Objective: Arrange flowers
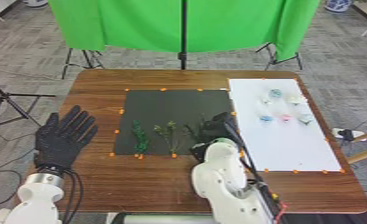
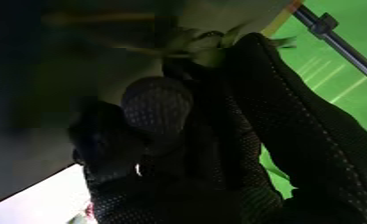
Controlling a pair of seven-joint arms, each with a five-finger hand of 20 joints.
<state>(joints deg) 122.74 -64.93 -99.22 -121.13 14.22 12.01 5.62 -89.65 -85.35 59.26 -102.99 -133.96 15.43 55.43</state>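
Green sprig (image 1: pixel 192 132) lies on the right part of the black mat (image 1: pixel 171 104), tight beside the right hand (image 1: pixel 218 127); leaves (image 2: pixel 206 44) show just past the glove in the right wrist view. Can't tell if the right hand is pinching it or only next to it. Likely light, bendy, a bit springy, thin stem could slip or twist in a glove; best hold is low on the bare stem, since squeezing the leaves may crush them. Two more sprigs, a dark green one (image 1: pixel 139 136) and a paler one (image 1: pixel 171 136), lie apart on the mat. Beyond, on the white sheet (image 1: pixel 286 145), small pale flower heads, incl. pink (image 1: pixel 286 118) and blue (image 1: pixel 266 119), probably fragile. Left hand (image 1: pixel 62 139) spread wide at the table's (image 1: pixel 99 182) left side, holding nothing.
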